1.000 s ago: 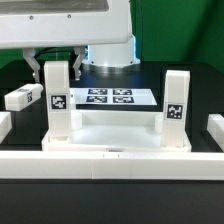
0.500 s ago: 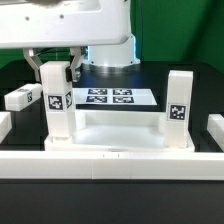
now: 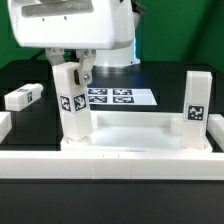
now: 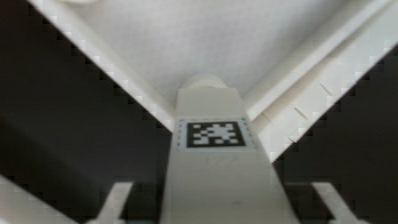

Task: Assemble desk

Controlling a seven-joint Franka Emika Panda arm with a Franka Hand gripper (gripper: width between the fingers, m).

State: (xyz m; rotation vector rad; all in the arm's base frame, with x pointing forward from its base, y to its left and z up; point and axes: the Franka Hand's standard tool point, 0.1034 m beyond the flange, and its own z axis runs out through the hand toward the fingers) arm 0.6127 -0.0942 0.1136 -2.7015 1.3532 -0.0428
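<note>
Exterior view. The two-finger gripper (image 3: 70, 66) straddles the upper end of a square white plastic leg bearing a black-and-white tag (image 3: 72, 108). This leg stands tilted, with its foot at the corner on this view's left of the white rectangular tray-like desk top (image 3: 130, 143). A second tagged leg (image 3: 197, 100) stands upright at the opposite corner. A third leg (image 3: 22, 97) lies apart on the black table (image 3: 20, 75). Risk: the lean could seat the held leg crookedly in its socket.

Wrist view. The held leg (image 4: 217, 150) runs between both fingers (image 4: 119, 200). The jaws clamp it. Let go, the leaning leg would stay standing in its socket.
</note>
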